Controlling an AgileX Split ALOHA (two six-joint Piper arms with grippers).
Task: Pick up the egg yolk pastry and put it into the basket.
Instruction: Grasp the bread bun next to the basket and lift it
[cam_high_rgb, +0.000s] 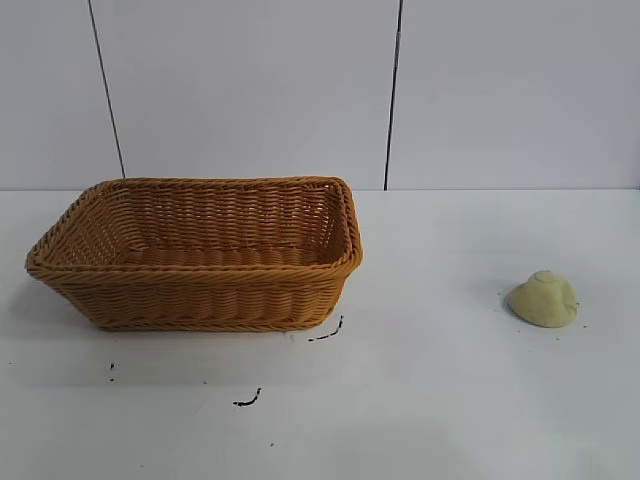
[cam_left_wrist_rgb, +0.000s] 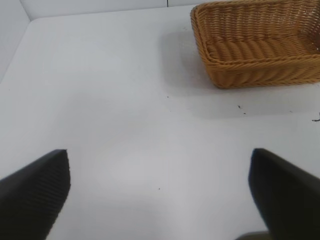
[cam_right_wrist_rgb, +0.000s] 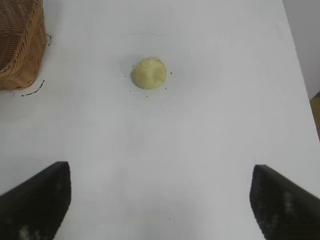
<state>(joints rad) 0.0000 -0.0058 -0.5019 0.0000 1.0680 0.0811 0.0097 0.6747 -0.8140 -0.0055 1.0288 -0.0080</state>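
The egg yolk pastry (cam_high_rgb: 543, 299), a small pale yellow dome, lies on the white table at the right. It also shows in the right wrist view (cam_right_wrist_rgb: 149, 73), well ahead of my right gripper (cam_right_wrist_rgb: 160, 202), which is open and empty. The orange-brown wicker basket (cam_high_rgb: 200, 290) stands at the left and holds nothing. In the left wrist view the basket (cam_left_wrist_rgb: 260, 70) is far ahead of my left gripper (cam_left_wrist_rgb: 160, 192), which is open and empty over bare table. Neither gripper shows in the exterior view.
Small black marks (cam_high_rgb: 248, 400) dot the white table (cam_high_rgb: 420, 400) in front of the basket. A white panelled wall (cam_high_rgb: 300, 90) stands behind the table. The table's side edge (cam_right_wrist_rgb: 300, 95) runs beside the pastry in the right wrist view.
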